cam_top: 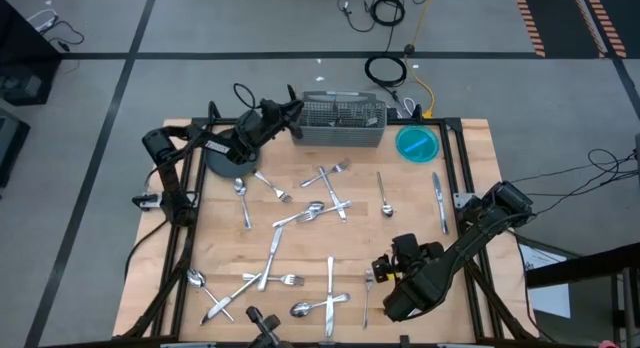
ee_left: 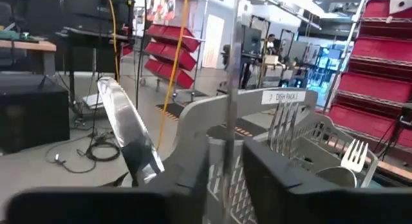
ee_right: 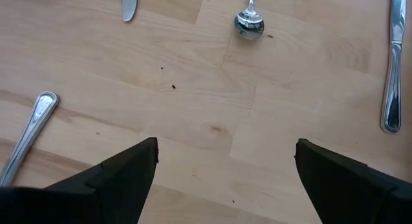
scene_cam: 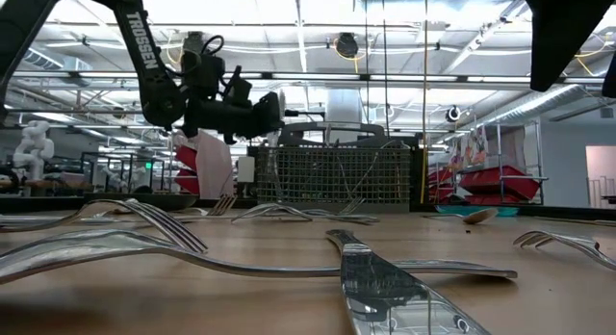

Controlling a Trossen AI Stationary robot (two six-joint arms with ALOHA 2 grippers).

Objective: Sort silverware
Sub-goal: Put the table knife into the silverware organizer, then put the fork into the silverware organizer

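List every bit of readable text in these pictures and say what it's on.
"TROSSEN": printed along the left arm, seen in the low and high views.
Label on the caddy rim, left wrist view: carries print I cannot make out.
Papers beside the table, high view: too small to read.
Nothing else legible.

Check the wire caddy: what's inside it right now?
The caddy holds upright forks, another fork and a spoon bowl. The lower compartments are hidden by the left gripper.

I can read "TROSSEN" in white letters running down the dark arm [scene_cam: 144, 46] at the left in my low view. A small label on the grey caddy's handle [ee_left: 283, 96] carries print I cannot make out.
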